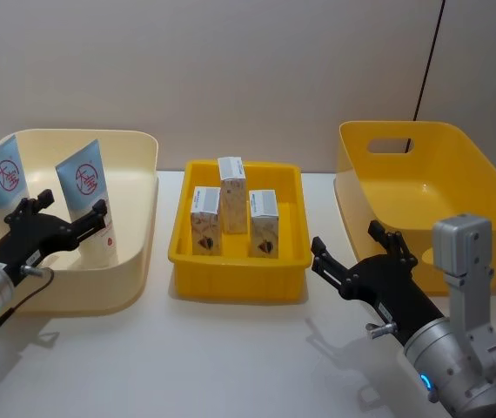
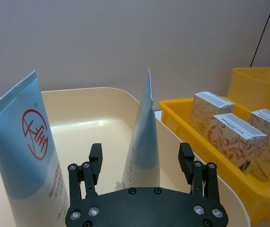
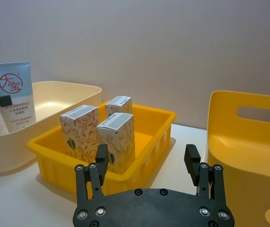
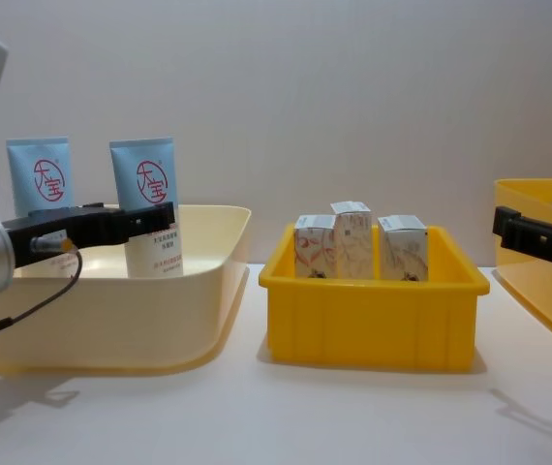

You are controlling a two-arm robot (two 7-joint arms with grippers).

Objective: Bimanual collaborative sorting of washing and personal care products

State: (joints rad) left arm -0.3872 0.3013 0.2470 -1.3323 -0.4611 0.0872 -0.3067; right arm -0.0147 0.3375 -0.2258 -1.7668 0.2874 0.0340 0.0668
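**A:** Where is the left gripper [image 1: 68,209]?

**B:** It reaches in over the cream bin [image 1: 135,226] on the robot's left, at about rim height. Its fingers are spread wide and hold nothing.

**A:** Is anything near those fingers?

**B:** The right-hand tube [image 2: 144,137] is. In the left wrist view it stands edge-on, in line with the gap between the fingers. There is clear space on either side, and neither finger touches it. I cannot tell whether the fingertips reach past it.

**A:** And the other one?

**B:** The left-hand tube [image 1: 6,174] stands upright just beside it in the same bin, farther to the robot's left. Both are light blue over white and show a red round logo on the front.

**A:** What about the right gripper [image 1: 345,239]?

**B:** It hangs above the surface [image 1: 231,357], between the yellow tray [image 1: 239,274] and the deep yellow bin [image 1: 457,174]. Its fingers are parted with nothing between them. It points toward the tray without touching it.

**A:** What is in the tray?

**B:** The three cartons [image 1: 231,192] stand upright in a close cluster, two in front and one behind between them. They are white with reddish-orange swirls. The tray sits in the middle of the surface, with the cream bin to its left and the deep yellow bin to its right.
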